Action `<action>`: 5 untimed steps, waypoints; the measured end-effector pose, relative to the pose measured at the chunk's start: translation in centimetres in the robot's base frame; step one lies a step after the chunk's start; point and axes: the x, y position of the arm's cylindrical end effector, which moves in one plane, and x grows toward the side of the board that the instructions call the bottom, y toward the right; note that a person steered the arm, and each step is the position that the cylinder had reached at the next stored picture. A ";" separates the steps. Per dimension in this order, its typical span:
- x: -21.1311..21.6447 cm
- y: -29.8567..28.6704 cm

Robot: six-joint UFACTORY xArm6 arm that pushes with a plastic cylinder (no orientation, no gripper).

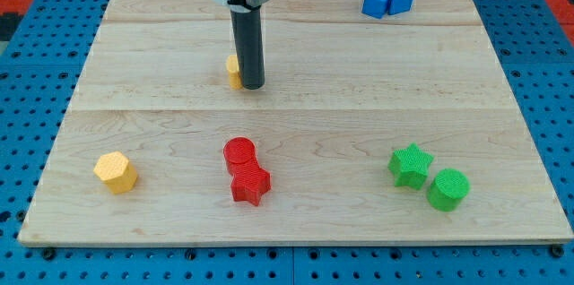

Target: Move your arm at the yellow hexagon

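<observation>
The yellow hexagon (116, 172) lies near the board's lower left. My tip (252, 85) stands at the upper middle of the board, far up and to the right of the hexagon. The rod touches or nearly touches a second yellow block (233, 71) on its left, which it mostly hides; that block's shape cannot be made out.
A red cylinder (239, 153) and a red star (250, 183) sit together at the lower middle. A green star (410, 164) and a green cylinder (447, 188) sit at the lower right. Two blue blocks (387, 0) are at the top right. The wooden board (359, 70) lies on a blue pegboard.
</observation>
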 end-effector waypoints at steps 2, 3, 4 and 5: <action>-0.2 -14.6; -0.8 -25.6; -0.8 -25.6; 6.0 -25.4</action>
